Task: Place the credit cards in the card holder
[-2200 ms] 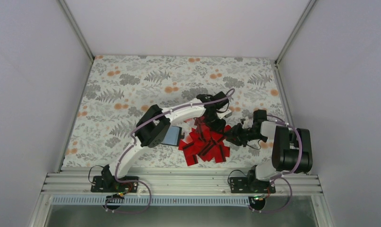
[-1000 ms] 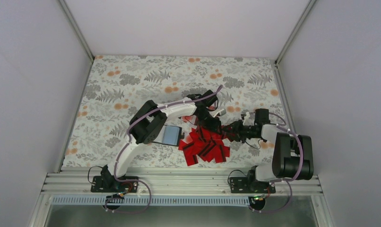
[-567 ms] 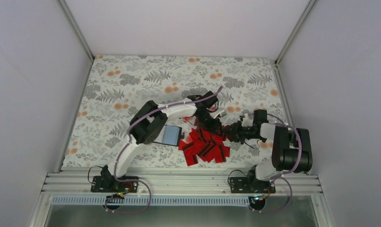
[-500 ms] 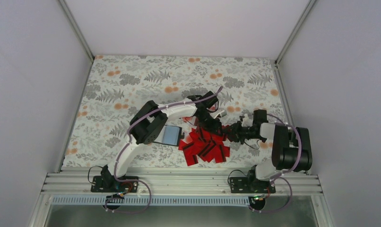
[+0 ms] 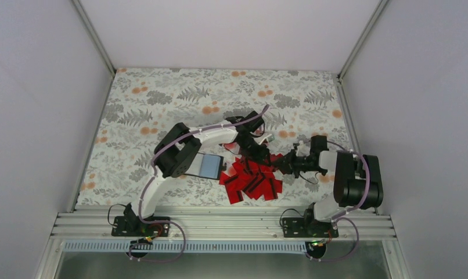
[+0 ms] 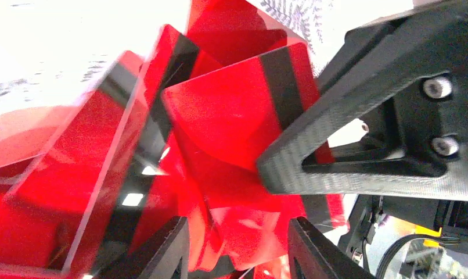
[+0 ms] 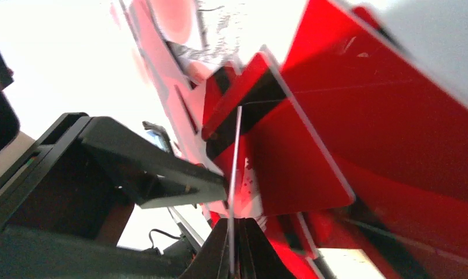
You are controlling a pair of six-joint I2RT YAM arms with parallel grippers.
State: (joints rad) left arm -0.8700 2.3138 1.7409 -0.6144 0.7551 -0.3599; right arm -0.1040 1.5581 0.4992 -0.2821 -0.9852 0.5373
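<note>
A pile of red credit cards [image 5: 252,180] with black stripes lies on the flowered cloth near the front. The black card holder [image 5: 208,165] lies open just left of the pile, grey-blue panel up, partly under my left arm. My left gripper [image 5: 258,155] is low at the pile's far edge. In the left wrist view it [image 6: 237,228] is open, with tilted red cards [image 6: 231,116] between its jaws. My right gripper [image 5: 280,165] reaches in from the right. In the right wrist view it [image 7: 234,256] is shut on a credit card [image 7: 236,174] seen edge-on.
The two grippers almost touch above the pile: a right finger [image 6: 348,157] fills the left wrist view, and a left finger [image 7: 150,174] shows in the right wrist view. Grey walls enclose the cloth [image 5: 162,104] on three sides. An aluminium rail [image 5: 220,224] runs along the front.
My left wrist and elbow have shifted slightly left. My right gripper has barely moved. The pile and card holder have stayed put.
</note>
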